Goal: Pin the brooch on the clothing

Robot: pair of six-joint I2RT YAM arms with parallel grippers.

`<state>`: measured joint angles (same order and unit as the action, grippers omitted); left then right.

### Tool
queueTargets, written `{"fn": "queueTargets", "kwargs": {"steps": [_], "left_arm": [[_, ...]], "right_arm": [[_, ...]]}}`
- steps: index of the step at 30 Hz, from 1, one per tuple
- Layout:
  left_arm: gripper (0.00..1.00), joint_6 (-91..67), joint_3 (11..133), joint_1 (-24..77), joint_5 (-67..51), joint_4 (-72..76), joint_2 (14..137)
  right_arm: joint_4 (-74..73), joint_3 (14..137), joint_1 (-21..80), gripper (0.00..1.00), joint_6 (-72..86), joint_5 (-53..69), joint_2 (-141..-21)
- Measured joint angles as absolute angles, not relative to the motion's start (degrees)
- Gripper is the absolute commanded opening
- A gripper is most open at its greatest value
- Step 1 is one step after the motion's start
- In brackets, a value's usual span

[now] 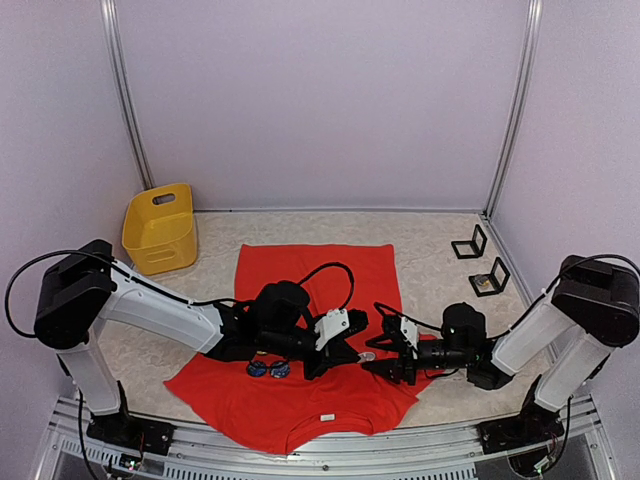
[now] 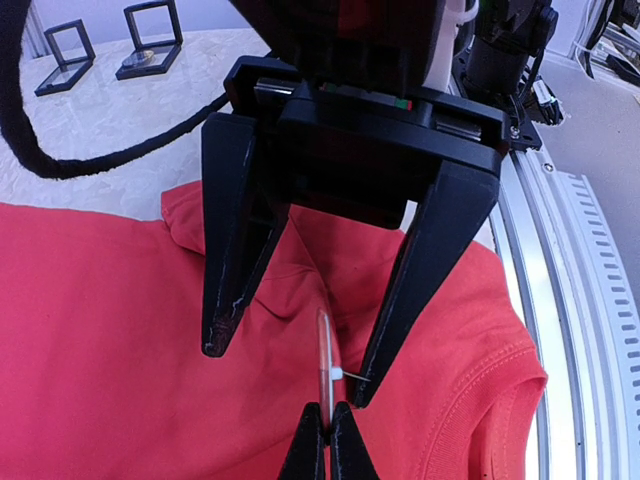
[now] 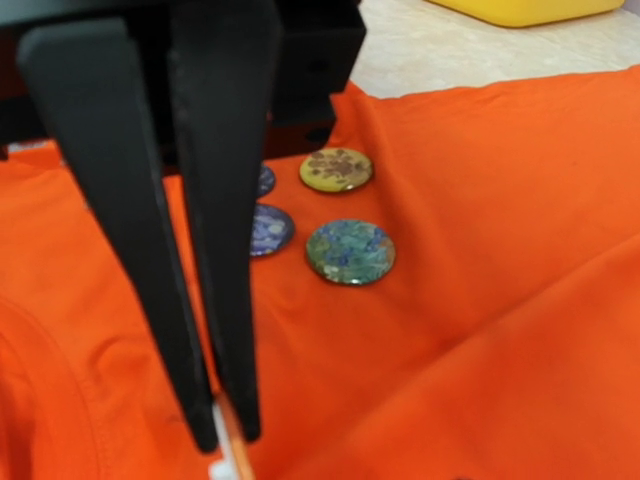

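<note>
The clothing (image 1: 310,275) is a red-orange T-shirt spread flat on the table, also visible in the left wrist view (image 2: 100,330) and the right wrist view (image 3: 480,300). My left gripper (image 2: 329,410) is shut on the brooch (image 2: 324,350), a round badge seen edge-on and held upright just above the fabric near the collar. A thin pin sticks out of its right side. My right gripper (image 2: 293,365) faces it, open, one finger on each side of the brooch. Its right fingertip (image 2: 368,392) touches the pin. From above, both grippers (image 1: 352,352) (image 1: 383,368) meet over the shirt's lower right.
Several other round brooches lie on the shirt: a yellow one (image 3: 336,169), a green-blue one (image 3: 350,251) and a blue one (image 3: 268,228). A yellow bin (image 1: 160,228) stands at the back left. Two black display stands (image 1: 469,243) (image 1: 489,277) are at the back right.
</note>
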<state>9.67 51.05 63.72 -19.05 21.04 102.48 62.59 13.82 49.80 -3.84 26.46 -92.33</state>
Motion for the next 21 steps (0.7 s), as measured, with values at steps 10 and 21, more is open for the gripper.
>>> {"fn": "queueTargets", "kwargs": {"steps": [10, 21], "left_arm": [[0.0, 9.74, 51.05, 63.72, -18.9, 21.06, 102.48], [0.0, 12.4, 51.05, 64.62, -15.99, 21.02, 102.48]], "right_arm": [[62.5, 14.26, 49.87, 0.32, -3.92, 26.39, -92.62], [59.66, 15.09, 49.69, 0.24, -1.87, 26.59, -92.12]]}}
